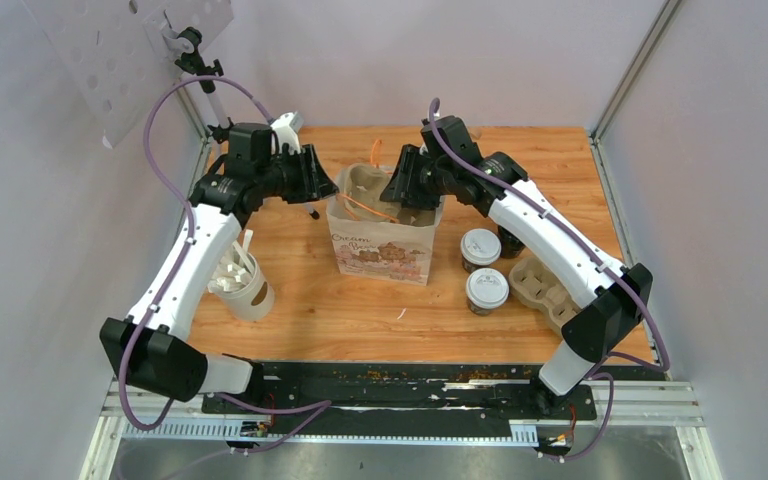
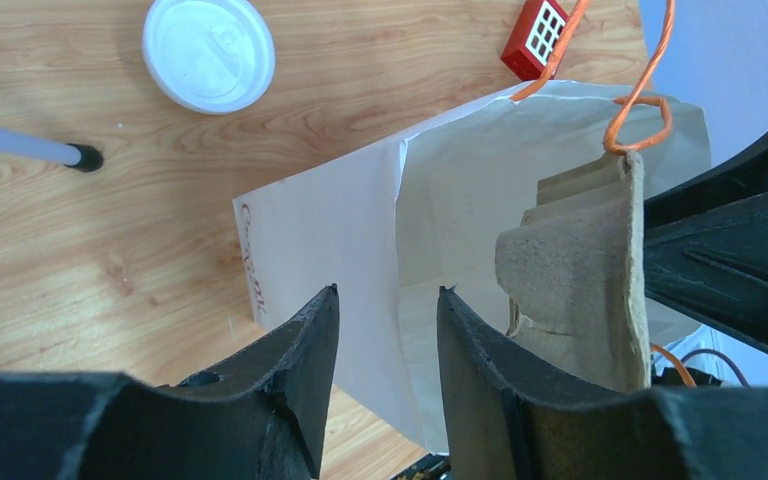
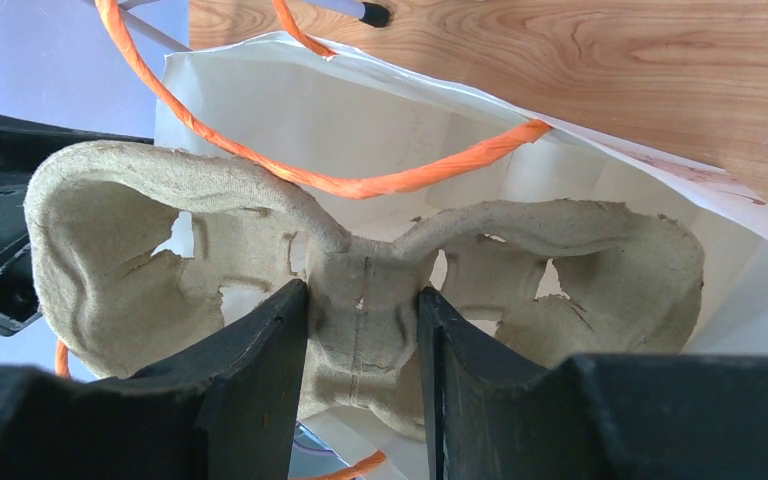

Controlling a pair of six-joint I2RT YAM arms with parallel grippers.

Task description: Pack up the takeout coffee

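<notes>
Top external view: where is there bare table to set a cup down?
Bare: the front strip of table between the pale cup and the nearer lidded cup, before the paper bag; also the far right corner. Crowded: right of the bag, the other lidded cup and spare carrier beside the right arm.

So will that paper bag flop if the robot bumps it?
Probably a bit. The paper bag has thin creased walls, so it likely bends. It stands upright with the pulp tray partly in, so a shove might slide or tip it.
</notes>
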